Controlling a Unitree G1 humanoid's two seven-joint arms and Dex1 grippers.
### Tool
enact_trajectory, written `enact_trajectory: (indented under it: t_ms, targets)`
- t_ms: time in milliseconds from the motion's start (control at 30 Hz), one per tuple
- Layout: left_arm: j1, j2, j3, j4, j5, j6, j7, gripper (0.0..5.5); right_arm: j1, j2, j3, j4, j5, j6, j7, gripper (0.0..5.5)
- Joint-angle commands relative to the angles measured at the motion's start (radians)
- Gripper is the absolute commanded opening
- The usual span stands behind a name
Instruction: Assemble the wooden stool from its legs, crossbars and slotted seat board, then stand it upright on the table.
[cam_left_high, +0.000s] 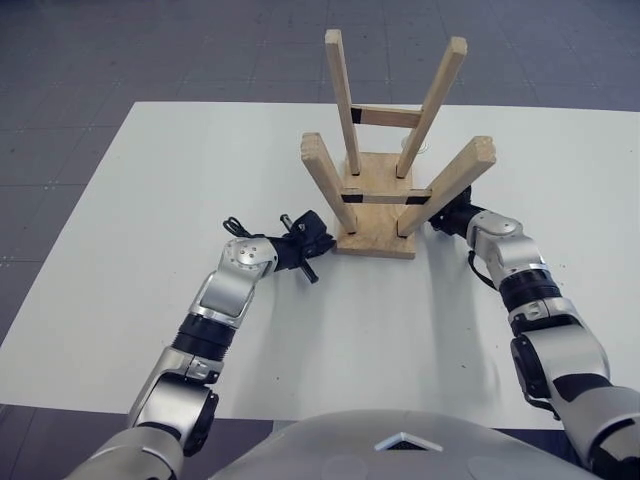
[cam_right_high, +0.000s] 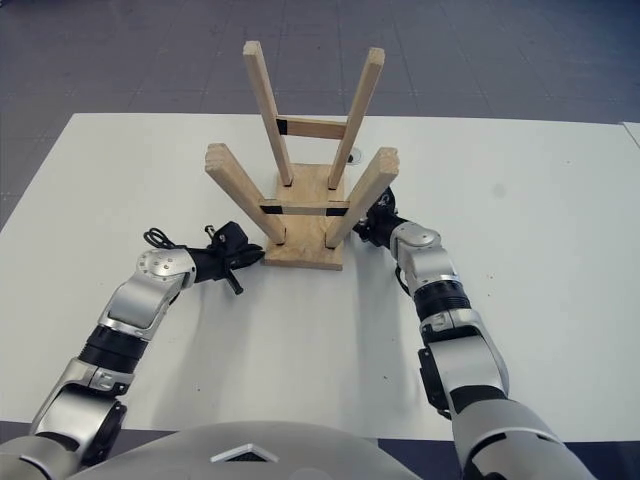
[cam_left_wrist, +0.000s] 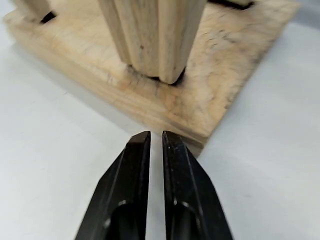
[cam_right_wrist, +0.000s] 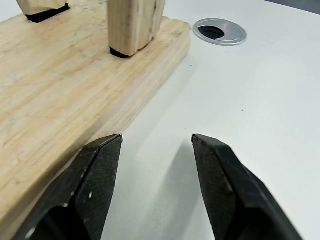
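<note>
Four legs (cam_left_high: 343, 100) upright, eye views; grommet (cam_right_wrist: 220, 31), right wrist view.

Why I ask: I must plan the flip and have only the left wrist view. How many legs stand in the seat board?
Observer: Four legs stand in the seat board. The board lies flat on the table, so the legs point up.
Operator: Any crossbars fitted?
Observer: Two crossbars, one joining the far pair of legs and one joining the near pair.
Operator: Where is the right pincer?
Observer: The right pincer is open, low over the table beside the board's right edge, holding nothing.
</note>
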Motion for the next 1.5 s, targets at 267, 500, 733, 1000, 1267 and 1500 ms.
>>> enact_trajectory:
  t_ms: [267, 500, 733, 1000, 1267, 1500]
  targets:
    - [-0.025, -0.103, -0.051, -0.218, -0.122, 0.096, -0.016, 0.46, -0.126, -0.087, -0.113, 0.17, -0.069, -0.166, -0.038, 2.59]
    - [0.153, 0.115, 0.044, -0.395, -0.166, 0.158, -0.071, 0.46, 0.34, -0.34, -0.178, -0.721, 0.155, 0.378, 0.234, 2.59]
    - [0.158, 0.192, 0.242, -0.246, -0.154, 0.069, 0.005, 0.46, 0.58, -0.438, -0.246, -1.274, 0.467, 0.701, 0.328, 2.91]
    - [0.122, 0.137, 0.226, -0.201, -0.143, 0.033, 0.062, 0.46, 0.531, -0.266, -0.074, -1.282, 0.425, 0.699, 0.181, 3.42]
    - [0.142, 0.135, 0.222, -0.205, -0.145, 0.021, 0.071, 0.46, 0.45, -0.164, -0.004, -1.129, 0.325, 0.605, 0.127, 3.23]
    - [0.152, 0.139, 0.22, -0.194, -0.145, 0.003, 0.066, 0.46, 0.441, -0.161, 0.063, -1.035, 0.219, 0.456, 0.172, 2.0]
